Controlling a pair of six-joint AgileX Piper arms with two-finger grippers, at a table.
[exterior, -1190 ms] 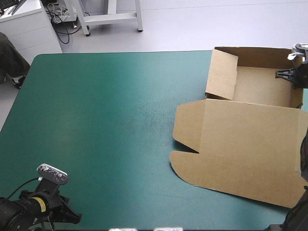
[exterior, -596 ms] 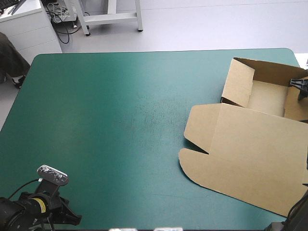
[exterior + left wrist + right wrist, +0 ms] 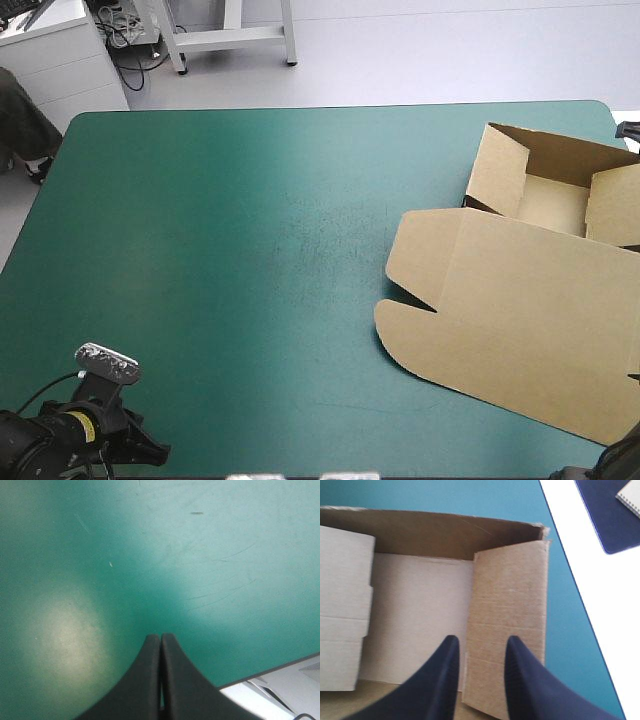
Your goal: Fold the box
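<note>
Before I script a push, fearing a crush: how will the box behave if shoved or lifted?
The box is thin board, so probably light, likely sliding on the smooth cover. Its side wall stands on a crease alone, so a push would probably fold it. The flat lid may droop if lifted.

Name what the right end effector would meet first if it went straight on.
Probably the side flap of the box, whose edge lies ahead of the open right end effector; depth is unclear, maybe the floor beside it.

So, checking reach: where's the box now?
In the high view the box lies at the table's right side, tray by the far right corner, lid flat.
</note>
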